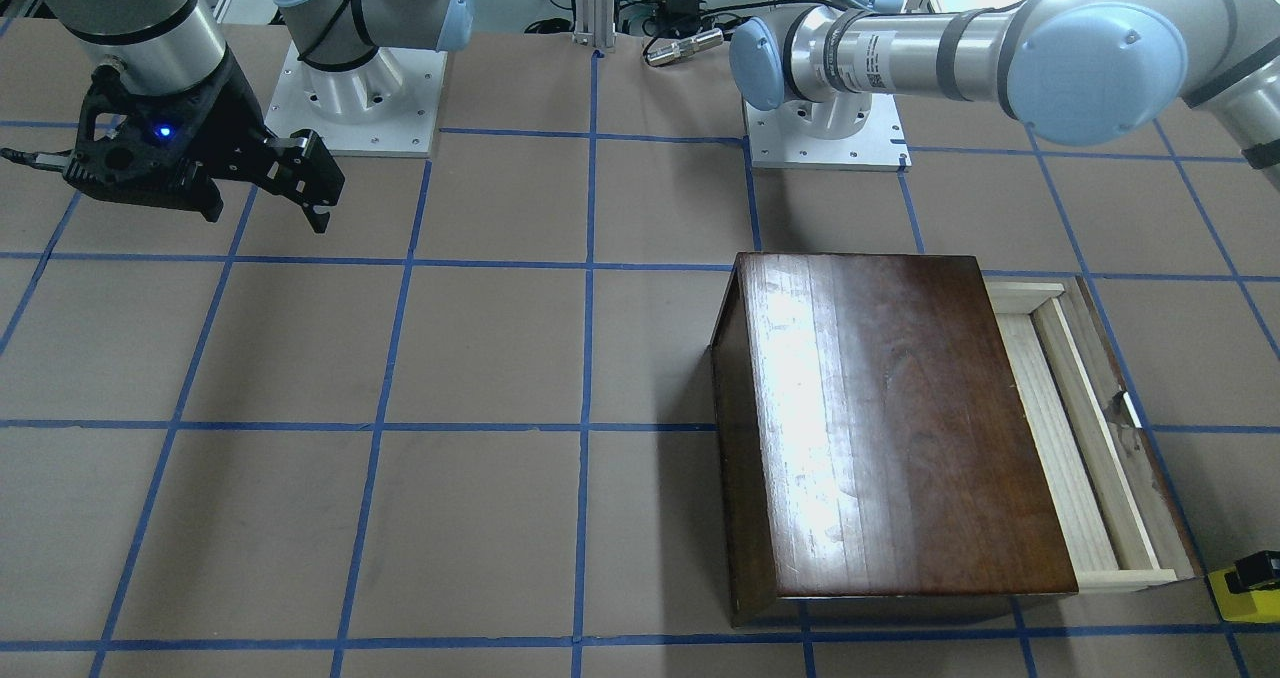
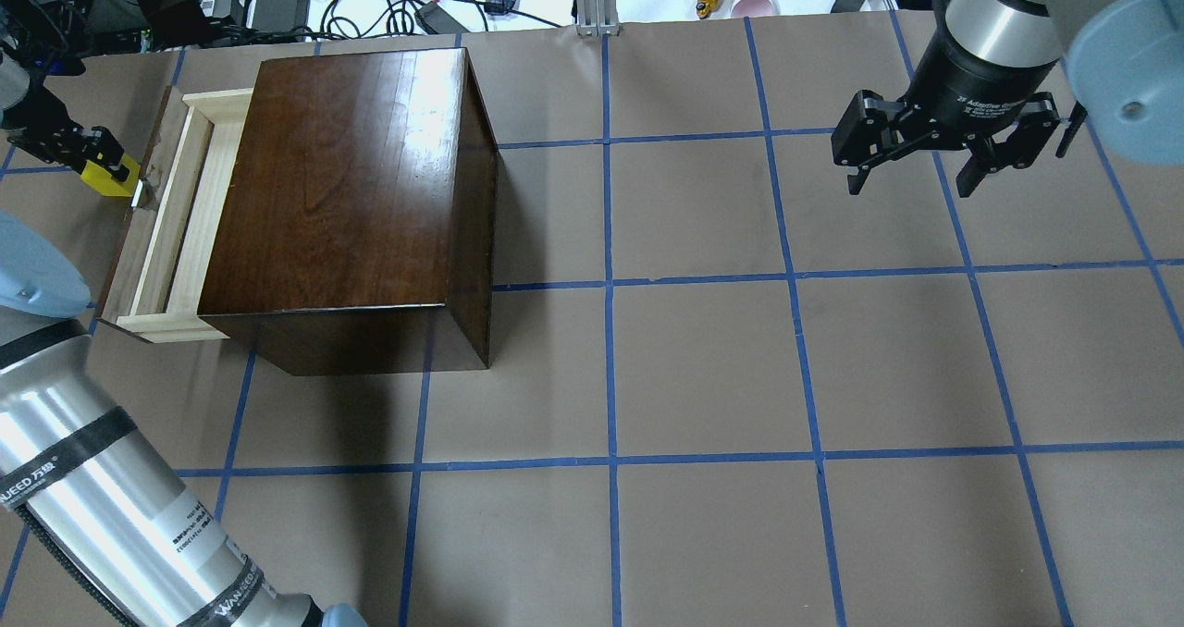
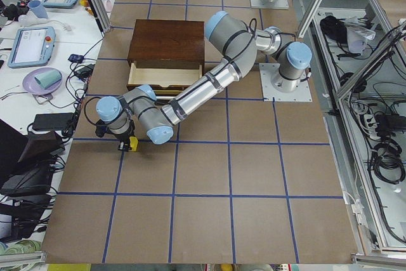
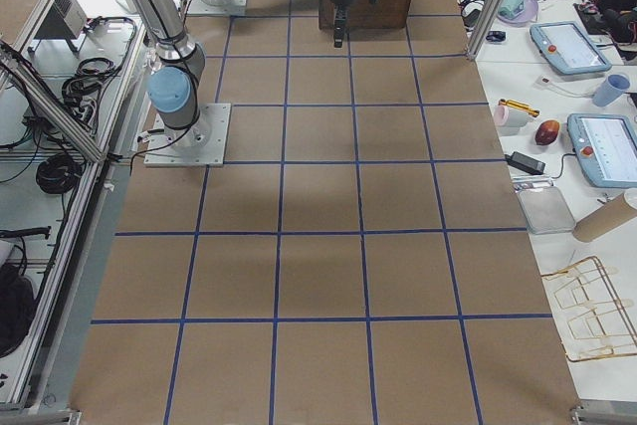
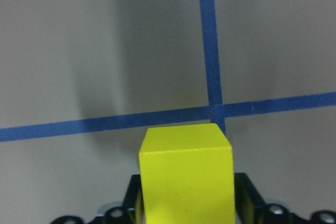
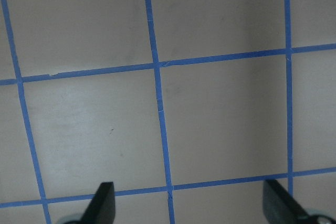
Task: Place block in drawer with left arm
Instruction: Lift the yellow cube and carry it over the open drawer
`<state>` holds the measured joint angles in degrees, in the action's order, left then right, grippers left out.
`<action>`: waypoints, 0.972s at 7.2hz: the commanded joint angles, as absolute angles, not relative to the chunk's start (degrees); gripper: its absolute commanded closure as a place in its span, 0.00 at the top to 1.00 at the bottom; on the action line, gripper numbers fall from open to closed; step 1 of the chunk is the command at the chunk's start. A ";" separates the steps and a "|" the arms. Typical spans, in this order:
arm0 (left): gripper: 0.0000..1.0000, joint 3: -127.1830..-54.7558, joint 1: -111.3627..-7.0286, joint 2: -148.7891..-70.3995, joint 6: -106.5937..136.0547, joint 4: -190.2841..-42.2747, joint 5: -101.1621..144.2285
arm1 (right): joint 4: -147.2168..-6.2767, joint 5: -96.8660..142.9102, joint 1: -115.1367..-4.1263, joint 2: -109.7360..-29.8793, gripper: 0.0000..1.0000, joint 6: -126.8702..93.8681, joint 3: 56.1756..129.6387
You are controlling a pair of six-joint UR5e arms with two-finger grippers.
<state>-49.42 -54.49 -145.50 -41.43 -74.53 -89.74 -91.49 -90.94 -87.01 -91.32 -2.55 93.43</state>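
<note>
The yellow block [image 2: 111, 174] is between the fingers of my left gripper [image 2: 92, 157], which is closing on it. In the left wrist view the block [image 5: 185, 174] stands on bare table by the blue tape, not in the drawer. It also shows at the front-facing view's lower right edge [image 1: 1238, 590] and in the left view [image 3: 131, 144]. The drawer [image 2: 171, 229] is pulled open from the dark-brown box [image 2: 342, 174], and its pale tray [image 1: 1075, 428] looks empty. The block sits just outside the drawer's dark front panel. My right gripper [image 2: 911, 188] is open and empty, far from the box.
The table is brown paper with a blue tape grid. Cables, chargers and cups [image 2: 758, 3] lie beyond the far edge. The arm bases [image 1: 350, 98] stand on white plates at the robot's side. My left arm's long forearm [image 3: 203, 87] reaches across beside the box.
</note>
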 commanded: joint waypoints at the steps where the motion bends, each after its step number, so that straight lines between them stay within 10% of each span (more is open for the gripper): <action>1: 0.41 -49.66 -54.49 -144.94 -41.66 -74.62 -89.74 | -91.49 -90.88 -87.01 -91.32 1.00 -2.55 93.43; 7: 0.41 -55.54 -55.81 -128.44 -41.40 -87.16 -90.61 | -91.49 -90.97 -87.01 -91.32 1.00 -2.55 93.43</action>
<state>-54.19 -55.49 -132.46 -41.73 -83.82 -90.49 -91.49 -90.90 -87.01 -91.32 -2.55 93.43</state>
